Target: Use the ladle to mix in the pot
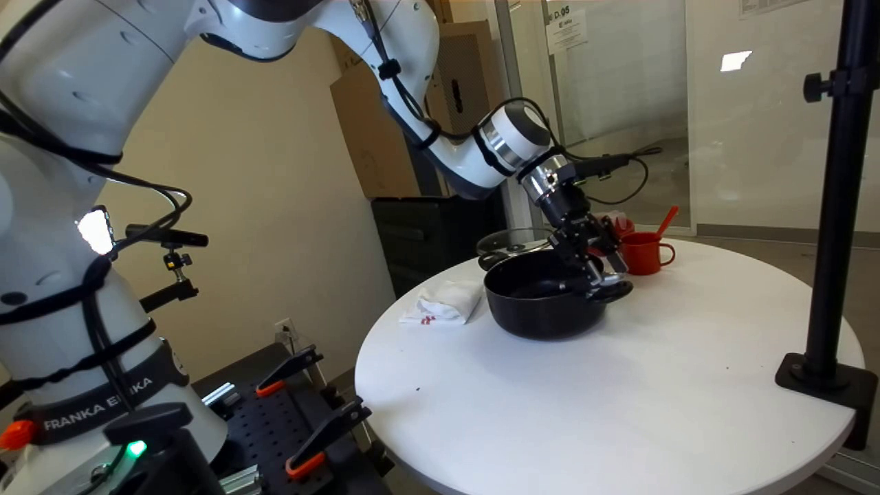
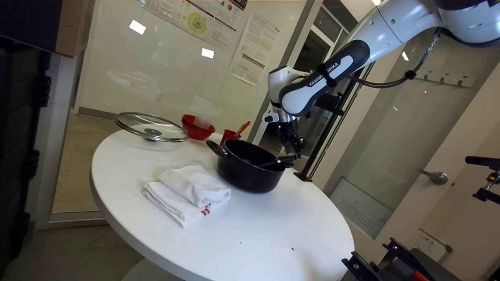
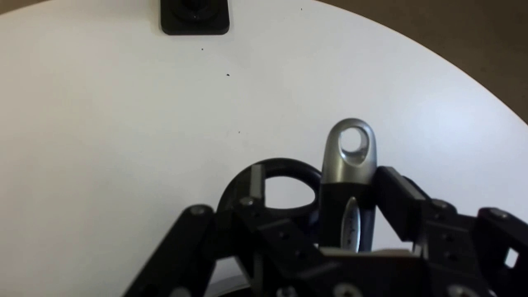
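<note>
In an exterior view, a folded white cloth point(image 2: 187, 193) lies nearest on the bench point(image 2: 273, 230). Beyond it, toward two o'clock, sits the pot point(image 2: 246, 177); the ladle point(image 2: 276, 160) slants out toward three o'clock, its upper end between spread jaws. Farther off, a red cup point(image 2: 227, 138) stands at the pot's eleven o'clock.

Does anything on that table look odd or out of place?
The glass lid, off the pot, looks odd: apparently upside down, resting on its knob. A few dark specks also dot the white tabletop.
</note>
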Tool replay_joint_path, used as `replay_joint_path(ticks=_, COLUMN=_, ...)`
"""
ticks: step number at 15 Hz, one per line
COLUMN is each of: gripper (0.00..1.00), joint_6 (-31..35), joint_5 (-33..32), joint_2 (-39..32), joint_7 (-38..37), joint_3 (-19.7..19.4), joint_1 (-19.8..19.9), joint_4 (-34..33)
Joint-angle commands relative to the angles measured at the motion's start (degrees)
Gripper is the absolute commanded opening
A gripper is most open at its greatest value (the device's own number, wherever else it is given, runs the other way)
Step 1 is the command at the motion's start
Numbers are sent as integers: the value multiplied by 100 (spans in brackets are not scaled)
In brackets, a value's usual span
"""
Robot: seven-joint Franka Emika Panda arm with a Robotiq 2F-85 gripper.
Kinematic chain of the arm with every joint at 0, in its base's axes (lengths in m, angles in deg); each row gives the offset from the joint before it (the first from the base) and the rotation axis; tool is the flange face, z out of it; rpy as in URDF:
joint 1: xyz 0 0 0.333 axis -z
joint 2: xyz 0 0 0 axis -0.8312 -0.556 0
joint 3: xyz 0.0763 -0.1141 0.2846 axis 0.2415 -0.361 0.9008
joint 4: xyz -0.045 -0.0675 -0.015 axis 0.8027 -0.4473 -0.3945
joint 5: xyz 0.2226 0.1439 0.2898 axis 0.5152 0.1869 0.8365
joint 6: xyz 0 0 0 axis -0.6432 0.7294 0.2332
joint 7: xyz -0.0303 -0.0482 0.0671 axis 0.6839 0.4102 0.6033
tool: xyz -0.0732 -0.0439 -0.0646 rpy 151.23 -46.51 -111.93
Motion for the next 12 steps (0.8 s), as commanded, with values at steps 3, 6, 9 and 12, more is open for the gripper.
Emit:
replay_joint_path(ticks=3, gripper=31, joint_6=27, joint_5=7, joint_2=199, joint_7=84, joint_3=31, joint_1=-3, joint_4=82)
replay_joint_path(ticks=6, gripper=8, joint_6=-13, joint_5=53, joint_2=254, joint_7=141, joint_3=63, joint_1=10, joint_4=100)
replay_joint_path(ticks=9, gripper=4, joint_6=-50, joint_5=111, joint_2=293, joint_7=280, joint_3=113, joint_1=33, joint_4=129)
replay_joint_path(ticks=12, gripper=38, joint_6=-60, joint_5=133, joint_2=314, joint_7=390, joint_3=121, joint_1=36, joint_4=143)
